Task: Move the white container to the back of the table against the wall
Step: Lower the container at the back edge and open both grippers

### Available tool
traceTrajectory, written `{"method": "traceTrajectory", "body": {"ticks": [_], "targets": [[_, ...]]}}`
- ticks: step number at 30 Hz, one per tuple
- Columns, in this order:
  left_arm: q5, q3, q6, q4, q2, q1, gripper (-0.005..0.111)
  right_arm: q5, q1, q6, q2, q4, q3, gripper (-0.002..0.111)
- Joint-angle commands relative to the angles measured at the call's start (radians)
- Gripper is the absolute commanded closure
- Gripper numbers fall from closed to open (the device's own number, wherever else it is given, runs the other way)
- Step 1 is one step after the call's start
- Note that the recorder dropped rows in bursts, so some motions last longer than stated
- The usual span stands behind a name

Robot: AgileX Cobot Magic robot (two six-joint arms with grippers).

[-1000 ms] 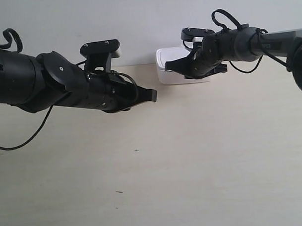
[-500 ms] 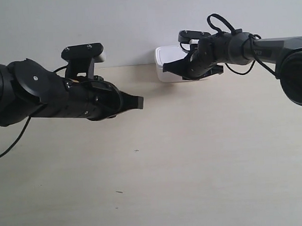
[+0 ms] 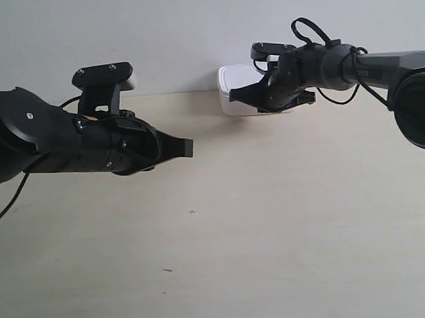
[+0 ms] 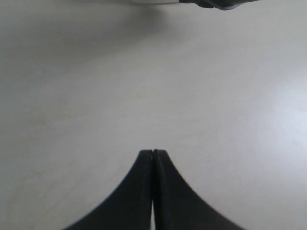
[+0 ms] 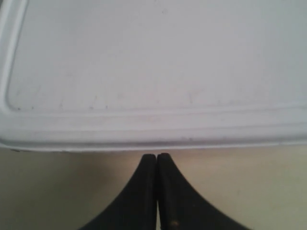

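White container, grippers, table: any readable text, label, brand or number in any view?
No readable text in any view.
white container: lid plain, only faint scuffs.
table: a few tiny dark marks, not lettering.
left gripper, right gripper: plain black, no marking visible.

A small dark cross-shaped mark (image 3: 192, 212) is noted on the worktop (image 3: 319, 225). A short reddish-brown fleck (image 3: 167, 270) is seen lower in the exterior view, apart from it.
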Motion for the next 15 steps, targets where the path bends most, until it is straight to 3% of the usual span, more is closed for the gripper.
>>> {"method": "traceTrajectory", "body": {"ticks": [1,10,15], "targets": [[-0.018,0.005,-0.002,-0.008,-0.014,0.001,0.107,0.048,0.002,-0.008,-0.004,-0.008,-0.007,0.108],[-0.022,0.005,-0.002,-0.008,-0.018,0.001,0.107,0.1,0.059,-0.029,-0.013,-0.016,-0.002,0.108],[-0.02,0.015,-0.002,-0.012,-0.023,0.001,0.107,0.066,0.064,0.074,-0.077,-0.104,0.09,0.108]]}}
